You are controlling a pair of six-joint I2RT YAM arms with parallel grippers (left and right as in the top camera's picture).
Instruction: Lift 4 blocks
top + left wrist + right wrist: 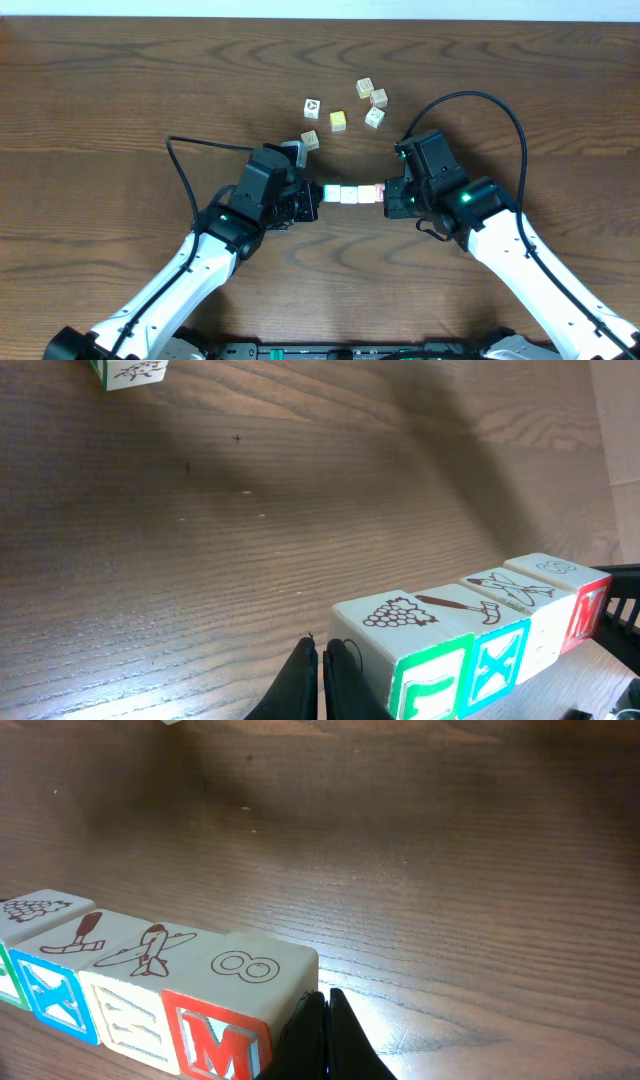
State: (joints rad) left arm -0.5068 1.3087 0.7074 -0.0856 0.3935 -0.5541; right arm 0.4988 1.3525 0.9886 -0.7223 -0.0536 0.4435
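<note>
Above wood desk (pixel 100 80), press closed left hand (pixel 321 660) and closed right hand (pixel 324 1010) evenly into row of blocks (pixel 348 194); raise both level together.

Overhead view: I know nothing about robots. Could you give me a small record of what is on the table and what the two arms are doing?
row: four blocks in a line, faces touching, squeezed between the two grippers
order from left arm to right arm: green block, blue X block, yellow block, red M block
left gripper: shut, against the green end
right gripper: shut, against the red M end
row lifted: yes
loose cubes: six, scattered beyond the row, apart from it
table: dark wood
</note>
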